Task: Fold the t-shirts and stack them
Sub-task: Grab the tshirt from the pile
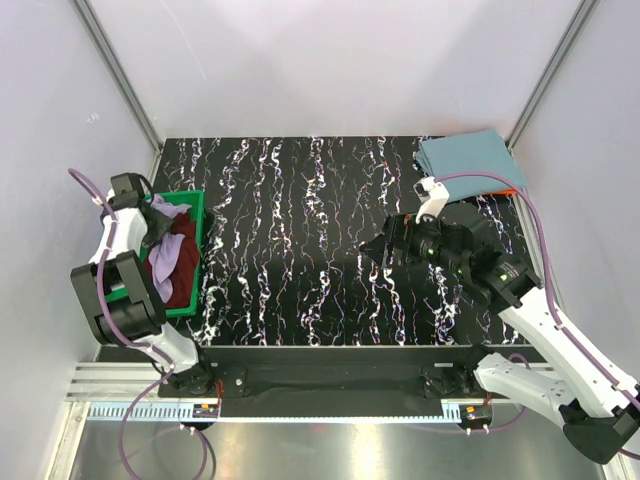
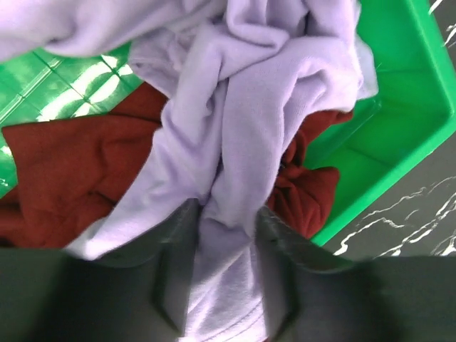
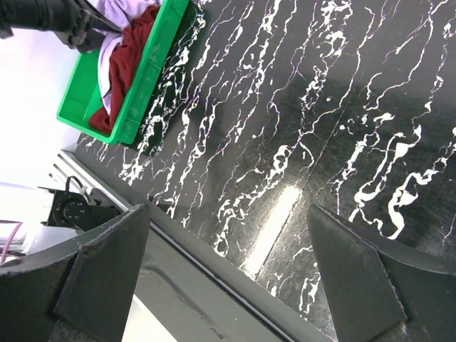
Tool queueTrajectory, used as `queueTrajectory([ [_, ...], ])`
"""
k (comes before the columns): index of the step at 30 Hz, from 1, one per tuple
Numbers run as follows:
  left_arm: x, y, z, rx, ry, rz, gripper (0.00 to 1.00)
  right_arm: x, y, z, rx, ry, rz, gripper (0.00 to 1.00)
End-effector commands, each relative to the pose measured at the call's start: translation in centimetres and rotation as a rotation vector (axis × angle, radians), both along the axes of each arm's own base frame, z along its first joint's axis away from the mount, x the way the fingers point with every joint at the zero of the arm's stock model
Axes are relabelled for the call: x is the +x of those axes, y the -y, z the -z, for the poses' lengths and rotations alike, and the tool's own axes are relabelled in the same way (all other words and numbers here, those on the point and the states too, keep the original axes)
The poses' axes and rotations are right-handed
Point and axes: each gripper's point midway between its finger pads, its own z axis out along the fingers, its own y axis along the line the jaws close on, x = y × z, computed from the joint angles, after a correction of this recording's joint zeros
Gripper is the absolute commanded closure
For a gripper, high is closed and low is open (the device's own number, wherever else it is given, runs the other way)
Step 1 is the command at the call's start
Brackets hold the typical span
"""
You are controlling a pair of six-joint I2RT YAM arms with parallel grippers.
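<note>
The lavender t-shirt (image 1: 163,258) lies crumpled on the dark maroon t-shirt (image 1: 183,268) inside the green tray (image 1: 197,262) at the table's left. My left gripper (image 1: 157,222) is down in the tray and shut on a bunch of the lavender t-shirt (image 2: 242,92), which runs between its fingers (image 2: 178,263). The maroon t-shirt (image 2: 78,171) shows underneath. The teal-blue t-shirt (image 1: 466,156) lies folded flat at the back right corner. My right gripper (image 1: 379,250) hovers open and empty over the middle of the table (image 3: 228,210).
The tray (image 2: 399,100) sits against the table's left edge, and the black marbled tabletop (image 1: 300,220) stretches between it and the right arm. In the right wrist view the tray (image 3: 146,71) is far off at the upper left, with the table's near edge (image 3: 214,271) below.
</note>
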Motion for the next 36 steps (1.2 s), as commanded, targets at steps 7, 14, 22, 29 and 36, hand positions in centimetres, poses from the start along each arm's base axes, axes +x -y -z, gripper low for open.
queueTrajectory([
  [7,2.9,-3.0,-9.7,0.2,0.21,0.014,0.69,0.9,-0.2,-1.3,-0.013,0.052,0.002,0.0],
  [14,2.7,-2.3,-9.6,0.185,0.237,0.038,0.98,1.5,-0.4,-1.0,-0.023,0.038,0.017,0.01],
  [22,3.8,-1.8,-5.7,0.121,0.202,0.06,0.47,1.4,-0.4,-1.4,-0.005,0.047,0.016,0.0],
  [29,4.6,-2.5,-3.0,0.101,0.1,0.072,0.71,1.5,0.0,-1.6,-0.025,0.066,0.026,0.0],
  [36,6.2,-1.7,-10.1,0.108,0.259,0.11,1.0,1.5,0.1,-1.5,-0.027,0.078,0.028,0.0],
])
